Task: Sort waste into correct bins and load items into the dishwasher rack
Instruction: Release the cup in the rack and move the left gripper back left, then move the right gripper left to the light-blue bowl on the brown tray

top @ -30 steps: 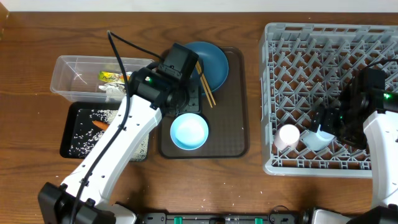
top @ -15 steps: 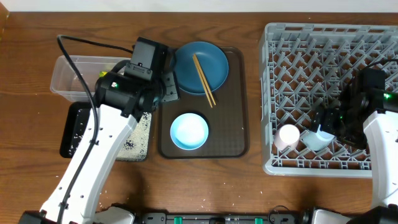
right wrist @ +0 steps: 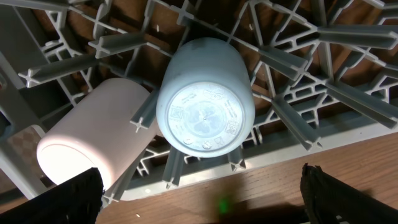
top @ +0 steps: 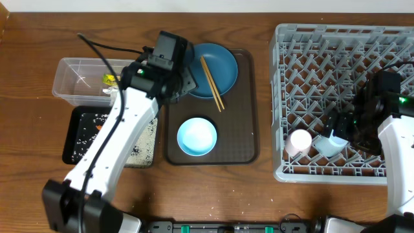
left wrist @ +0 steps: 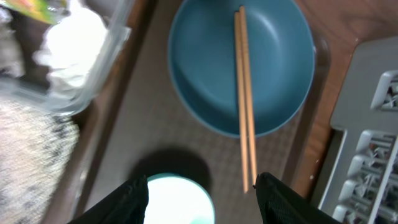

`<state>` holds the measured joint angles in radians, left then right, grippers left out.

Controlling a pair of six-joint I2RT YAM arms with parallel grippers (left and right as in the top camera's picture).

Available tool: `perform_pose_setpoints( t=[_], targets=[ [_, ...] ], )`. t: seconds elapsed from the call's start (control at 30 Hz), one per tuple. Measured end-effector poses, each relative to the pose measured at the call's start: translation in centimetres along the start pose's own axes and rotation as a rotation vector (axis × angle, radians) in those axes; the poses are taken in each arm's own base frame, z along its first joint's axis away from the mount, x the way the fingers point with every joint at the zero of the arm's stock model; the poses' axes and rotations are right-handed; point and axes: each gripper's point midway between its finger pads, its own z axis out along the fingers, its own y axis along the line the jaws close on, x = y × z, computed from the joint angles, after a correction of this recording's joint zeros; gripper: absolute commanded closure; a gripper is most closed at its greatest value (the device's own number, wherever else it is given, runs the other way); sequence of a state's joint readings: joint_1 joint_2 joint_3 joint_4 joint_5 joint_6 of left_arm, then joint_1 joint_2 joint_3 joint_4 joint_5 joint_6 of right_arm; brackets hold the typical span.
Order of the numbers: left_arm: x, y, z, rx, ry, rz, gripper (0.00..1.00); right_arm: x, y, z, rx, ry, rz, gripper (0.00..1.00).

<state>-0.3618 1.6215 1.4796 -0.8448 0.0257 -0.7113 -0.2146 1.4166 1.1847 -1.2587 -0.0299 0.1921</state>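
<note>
Brown wooden worktop (top: 32, 39), seen from above, with a dark brown serving tray (top: 249, 139) at its middle. On that tray a blue plate (top: 223, 65) sits at the far end and a white bowl (top: 196, 136) at the near end, apart from each other. A pair of chopsticks (top: 212, 83) lies side by side across the plate, its near tips past the rim and over the tray.

The left fingers (left wrist: 202, 180) hang above the tray between plate and bowl, half open with nothing in them. The left arm reaches across from the near left and hides part of a clear tub (top: 71, 84) and of a black tray (top: 77, 139) just in front of the tub. The tub holds a yellow-green wrapper (top: 110, 79) and crumpled white paper (left wrist: 74, 37). Rice grains (top: 87, 120) are scattered over the black tray, and a bit of orange carrot (top: 97, 127) shows beside the arm.

A grey rack (top: 323, 58) fills the right side. Near its front edge a pink cup (right wrist: 93, 149) and a light blue cup (right wrist: 205, 118) sit slightly apart, wedged among the upright pegs; the blue cup's base faces the wrist camera. The right fingers (right wrist: 208, 190) hang by the cups, spread wide and empty.
</note>
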Motion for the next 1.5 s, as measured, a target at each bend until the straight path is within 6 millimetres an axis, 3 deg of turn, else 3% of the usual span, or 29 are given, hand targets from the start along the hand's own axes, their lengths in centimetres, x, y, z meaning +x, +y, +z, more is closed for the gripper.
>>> perform_pose_setpoints(
  t=[0.23,0.37,0.5,0.6,0.67,0.7,0.73,0.9,1.5],
  targets=[
    [1.0,-0.3,3.8,-0.011,0.08,-0.021,0.42,0.0,0.0,0.0,0.0,0.0,0.0,0.01],
    [1.9,0.9,3.9,-0.051,0.129,-0.004,0.42,0.0,0.0,0.0,0.0,0.0,0.0,0.01],
    [2.1,2.8,2.4,-0.083,0.16,0.03,0.43,0.0,0.0,0.0,0.0,0.0,0.0,0.01],
    [1.2,4.0,0.2,-0.075,0.137,0.055,0.41,0.0,0.0,0.0,0.0,0.0,0.0,0.01],
    [0.0,4.9,-1.9,-0.063,0.084,0.055,0.33,0.0,0.0,0.0,0.0,0.0,0.0,0.01],
    [-0.8,5.5,-3.1,-0.059,0.047,0.047,0.1,0.0,0.0,0.0,0.0,0.0,0.0,0.01],
    [-1.5,6.2,-4.3,-0.058,0.014,0.038,0.05,0.0,0.0,0.0,0.0,0.0,0.0,0.01],
    [-3.9,9.1,-8.8,-0.059,-0.124,-0.043,0.04,0.0,0.0,0.0,0.0,0.0,0.0,0.01],
    [-4.1,9.5,-9.4,-0.062,-0.141,-0.041,0.01,-0.7,0.1,0.0,-0.005,-0.027,0.001,0.01]
  ],
)
